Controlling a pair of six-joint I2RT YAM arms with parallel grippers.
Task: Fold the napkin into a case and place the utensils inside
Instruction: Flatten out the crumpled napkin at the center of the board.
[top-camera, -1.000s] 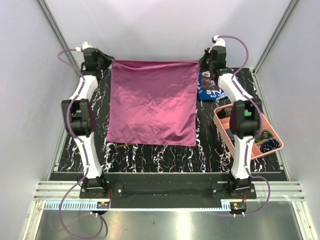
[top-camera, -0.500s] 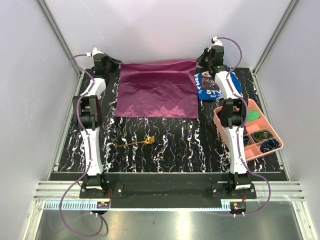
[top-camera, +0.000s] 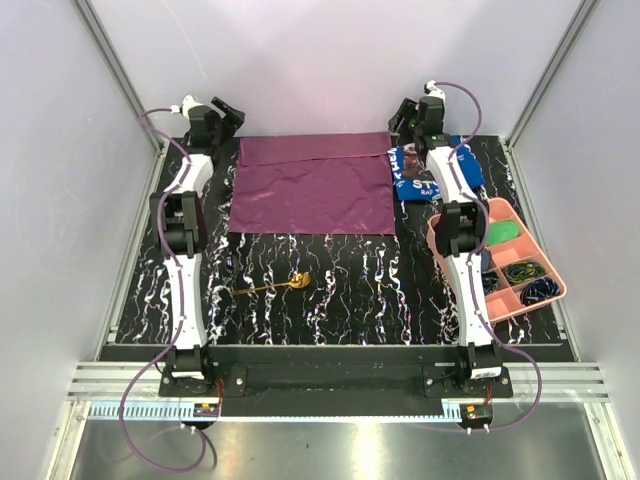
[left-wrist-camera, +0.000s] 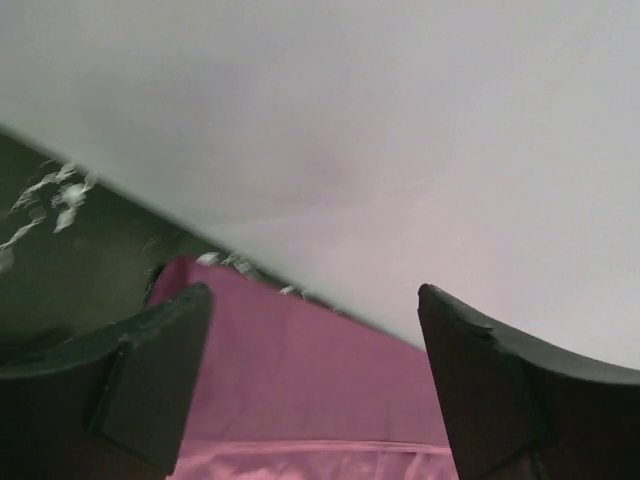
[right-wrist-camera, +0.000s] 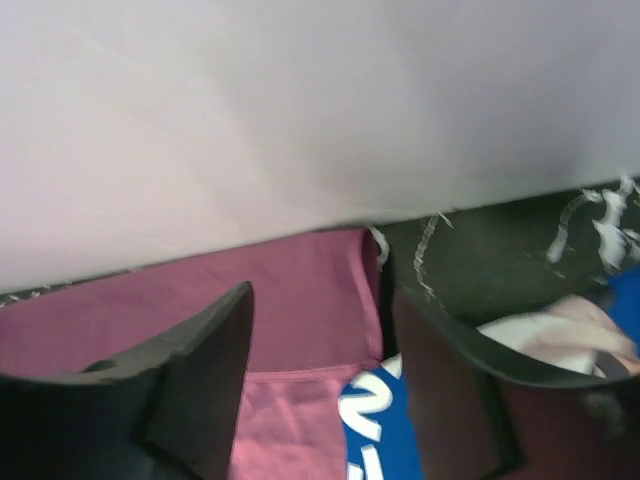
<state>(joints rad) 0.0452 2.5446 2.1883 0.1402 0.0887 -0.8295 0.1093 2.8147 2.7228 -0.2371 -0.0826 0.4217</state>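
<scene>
Plum-purple and faintly glossy, the napkin (top-camera: 315, 185) lies flat as a wide rectangle at the far end of the table (top-camera: 350, 290), its far edge close along the back wall. A straight cloth edge runs across it. The narrow band behind that line is darker, and the broader panel in front is lighter and softly creased. The table is black, veined with white like marble.

The spoon (top-camera: 272, 287), thin gold metal with a round bowl, lies on bare table nearer the arms, well apart from the napkin.

The left gripper (left-wrist-camera: 312, 330) hangs over the napkin's far left corner, its dark jaws spread wide with nothing between them. The right gripper (right-wrist-camera: 320, 300) sits over the far right corner, jaws also parted and holding nothing.

Just beside the napkin's right edge lies a blue cloth (top-camera: 408, 172) with white lettering. A pink tray (top-camera: 560, 290) with compartments stands further to the right.
</scene>
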